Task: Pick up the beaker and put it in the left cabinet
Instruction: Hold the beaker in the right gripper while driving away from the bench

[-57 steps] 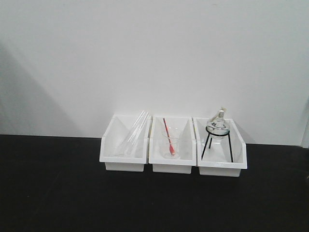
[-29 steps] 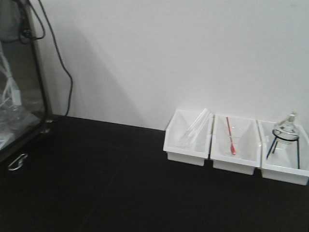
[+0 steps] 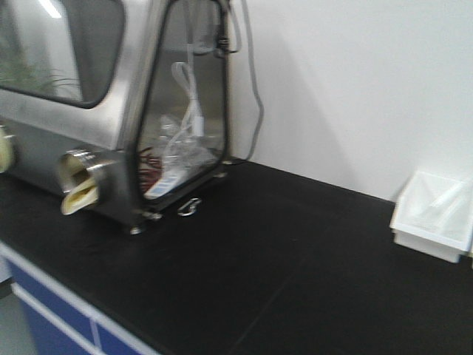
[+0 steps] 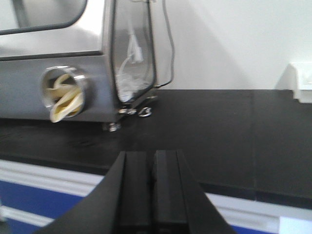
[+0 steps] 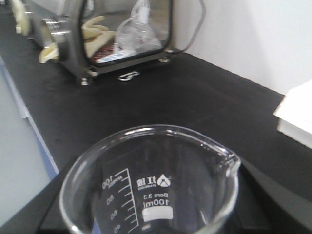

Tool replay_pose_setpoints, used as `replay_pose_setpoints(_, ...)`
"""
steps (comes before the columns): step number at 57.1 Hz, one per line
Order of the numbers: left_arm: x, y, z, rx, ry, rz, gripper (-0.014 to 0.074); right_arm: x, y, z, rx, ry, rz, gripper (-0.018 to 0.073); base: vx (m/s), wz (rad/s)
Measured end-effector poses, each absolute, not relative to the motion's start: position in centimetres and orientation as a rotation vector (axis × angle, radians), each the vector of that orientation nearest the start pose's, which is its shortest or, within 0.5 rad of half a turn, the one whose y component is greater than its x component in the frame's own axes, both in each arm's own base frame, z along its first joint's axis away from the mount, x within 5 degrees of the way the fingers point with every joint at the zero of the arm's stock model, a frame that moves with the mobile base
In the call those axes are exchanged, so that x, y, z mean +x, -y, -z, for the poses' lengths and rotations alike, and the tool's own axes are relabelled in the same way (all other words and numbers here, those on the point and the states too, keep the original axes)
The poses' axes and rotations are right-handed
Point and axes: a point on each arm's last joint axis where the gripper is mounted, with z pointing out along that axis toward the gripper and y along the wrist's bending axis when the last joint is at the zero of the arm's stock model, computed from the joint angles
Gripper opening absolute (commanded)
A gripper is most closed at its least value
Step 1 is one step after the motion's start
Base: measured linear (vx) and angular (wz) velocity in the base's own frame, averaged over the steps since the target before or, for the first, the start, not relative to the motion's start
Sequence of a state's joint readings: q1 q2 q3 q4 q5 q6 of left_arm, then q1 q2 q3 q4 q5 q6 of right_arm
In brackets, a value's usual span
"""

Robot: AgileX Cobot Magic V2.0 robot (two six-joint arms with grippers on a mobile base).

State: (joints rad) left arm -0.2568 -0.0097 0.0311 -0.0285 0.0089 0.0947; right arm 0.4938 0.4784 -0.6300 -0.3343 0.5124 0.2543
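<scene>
Broadly, the black tabletop point(image 3: 310, 281) fills most of what I see, with blue drawer fronts under its near edge. At its left end stands the steel cabinet point(image 3: 111, 111), a glove-box sort of housing with a glass side pane; through that pane I make out crumpled clear bags point(image 3: 181, 144) and something reddish low down, too blurred to name. A pale glove point(image 3: 80, 194) hangs folded out of the round port on its front, and a small metal clip point(image 3: 190, 207) lies on the tabletop just beside its foot. Far off at the right edge sits a white bin point(image 3: 432, 225) with clear glass tubes point(image 3: 446, 197) leaning inside it. The beaker point(image 5: 151, 190) is up in my right gripper point(image 5: 152, 225), well apart from the cabinet: the dark fingers close in on either side of its clear glass, whose scale and 100ml mark face my wrist camera. My left gripper point(image 4: 152, 157) is pressed fully closed, finger against finger, holding nothing, over the tabletop's front edge.
</scene>
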Motion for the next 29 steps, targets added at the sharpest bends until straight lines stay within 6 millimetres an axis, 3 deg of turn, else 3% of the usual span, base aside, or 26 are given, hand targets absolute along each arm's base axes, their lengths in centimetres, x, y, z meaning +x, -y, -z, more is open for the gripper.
replay_pose_setpoints(29,5.50,1.45,-20.24,0.244,-1.496,0.153,0.0001,8.84,-3.09,-34.57,-0.369,-1.783,-0.175,-0.0004,-0.11,0.65)
